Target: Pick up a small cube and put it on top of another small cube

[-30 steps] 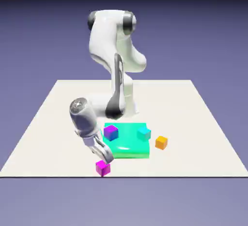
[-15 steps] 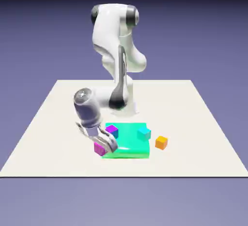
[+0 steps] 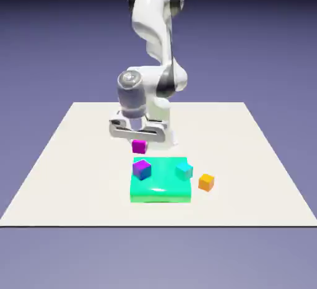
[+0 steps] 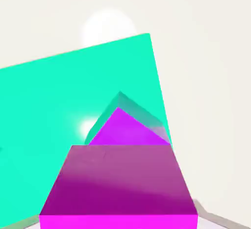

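Observation:
The small magenta-pink cube (image 3: 139, 146) hangs in the air with my gripper (image 3: 139, 142) shut on it, fingers pointing down. It fills the bottom of the hand view as a large magenta cube (image 4: 120, 186) and hides most of both fingertips. Below it and apart from it, the purple cube with a blue face (image 3: 142, 169) rests on the green slab (image 3: 161, 189). In the hand view this purple cube (image 4: 126, 131) peeks out just beyond the held one. A teal cube (image 3: 184, 170) sits on the slab's right part.
An orange cube (image 3: 206, 182) lies on the white table (image 3: 68, 158) just off the slab's right edge. The arm's base stands behind the slab. In the hand view the green slab (image 4: 59, 105) covers the left and middle.
The gripper has risen from the table's front edge with the magenta cube, swung back and right, and turned upright over the slab's left part.

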